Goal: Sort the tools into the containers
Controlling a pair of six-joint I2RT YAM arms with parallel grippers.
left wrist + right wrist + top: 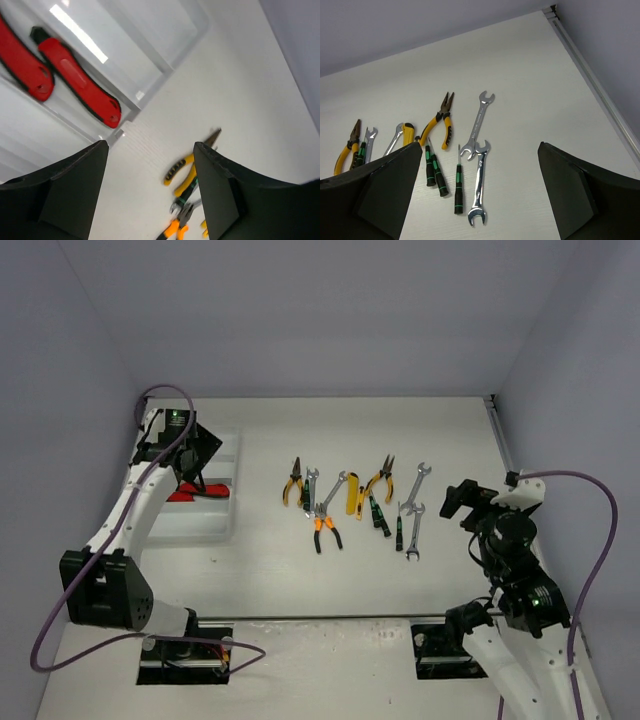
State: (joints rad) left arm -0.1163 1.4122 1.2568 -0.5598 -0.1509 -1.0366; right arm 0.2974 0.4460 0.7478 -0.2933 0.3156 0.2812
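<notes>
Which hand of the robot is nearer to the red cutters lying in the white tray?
Left. The left hand hangs over the tray, close by the red cutters. The right hand is far off on the other side, beyond the silver wrenches.

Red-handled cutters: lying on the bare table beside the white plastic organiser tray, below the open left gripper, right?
No: the left wrist view shows the red-handled cutters inside a compartment of the white plastic organiser tray, below the open left gripper.

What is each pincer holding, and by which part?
Nothing. The left pincer and right pincer are both open and empty; red-handled cutters lie in the tray.
</notes>
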